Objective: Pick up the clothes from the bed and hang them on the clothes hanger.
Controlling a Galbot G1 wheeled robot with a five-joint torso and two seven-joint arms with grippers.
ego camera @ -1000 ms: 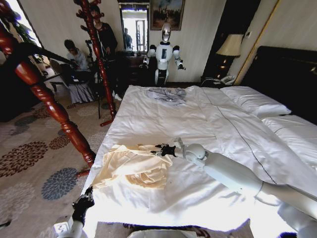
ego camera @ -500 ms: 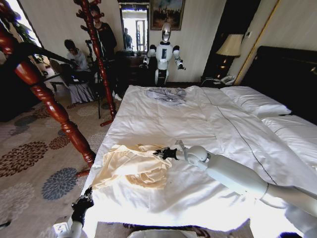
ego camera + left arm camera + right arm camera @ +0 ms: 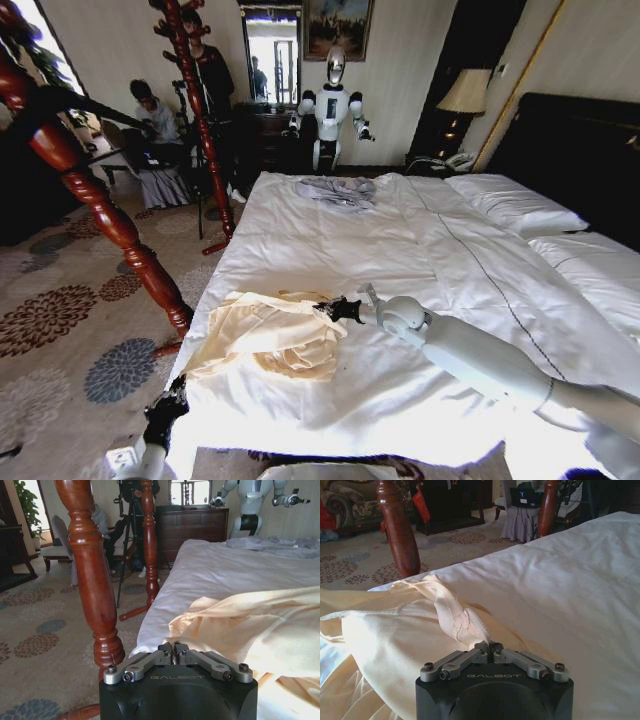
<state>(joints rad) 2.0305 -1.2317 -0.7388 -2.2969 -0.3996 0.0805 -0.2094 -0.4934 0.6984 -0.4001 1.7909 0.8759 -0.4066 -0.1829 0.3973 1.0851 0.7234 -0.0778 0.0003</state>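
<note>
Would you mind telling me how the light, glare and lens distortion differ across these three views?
Head view: wide-angle bending curves the wooden post; the window at the top left corner is blown out, and the bed glares white. Left wrist view: even daylight, the left gripper sharp, the clothes brightly lit. Right wrist view: the right gripper pinches cream fabric; the far room is dimmer.

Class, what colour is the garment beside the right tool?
Pale cream-yellow garment, best in the right wrist view.

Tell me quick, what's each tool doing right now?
Left tool: closed, holding a corner of the cream clothes, low by the bed corner.
Right tool: closed on an edge of the cream clothes.
</note>
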